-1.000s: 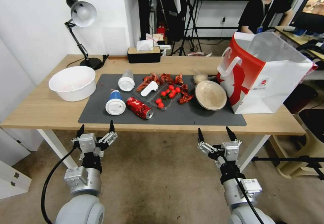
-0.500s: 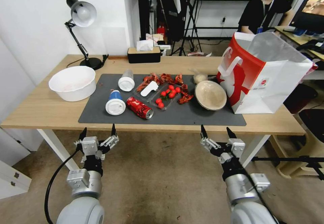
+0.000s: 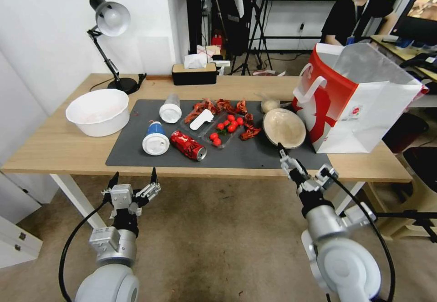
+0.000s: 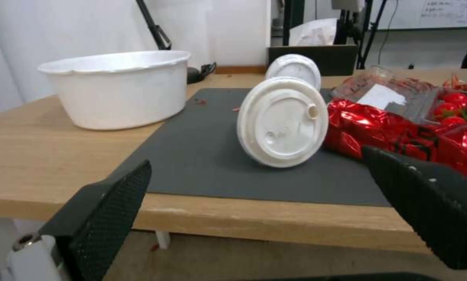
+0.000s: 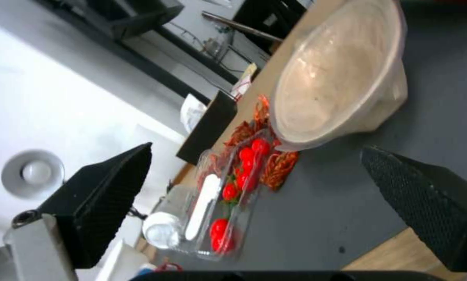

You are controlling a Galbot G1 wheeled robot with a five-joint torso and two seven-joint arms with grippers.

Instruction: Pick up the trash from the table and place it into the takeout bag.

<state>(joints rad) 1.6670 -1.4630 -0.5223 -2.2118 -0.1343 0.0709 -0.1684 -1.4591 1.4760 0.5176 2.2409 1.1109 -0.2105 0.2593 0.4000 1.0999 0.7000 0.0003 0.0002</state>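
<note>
On the table (image 3: 54, 143) lies a dark mat (image 3: 255, 156) with the trash on it. A beige bowl (image 3: 284, 128) (image 5: 337, 78) is tipped beside the takeout bag (image 3: 359, 106). A blue cup (image 3: 155, 139) with a white lid (image 4: 282, 121), a clear cup (image 3: 170, 109) (image 4: 294, 68) and a red can (image 3: 188, 145) (image 4: 389, 130) lie on their sides. A pale bundle (image 3: 269, 105) sits behind the bowl. My right gripper (image 3: 302, 161) (image 5: 257, 148) is open and rolled sideways over the table's front edge, just short of the bowl. My left gripper (image 3: 133, 178) (image 4: 255, 158) is open in front of the front edge, facing the blue cup.
A large white bowl (image 3: 98, 111) (image 4: 116, 89) stands left of the mat. A clear tray of cherry tomatoes (image 3: 223, 129) (image 5: 228, 195) and red shells lie mid-mat. A desk lamp (image 3: 109, 24) and a tissue box (image 3: 194, 73) stand at the back.
My right gripper has risen, rolled sideways and moved forward from in front of the table edge to just in front of the bowl. The left gripper sank slightly and is still moving.
</note>
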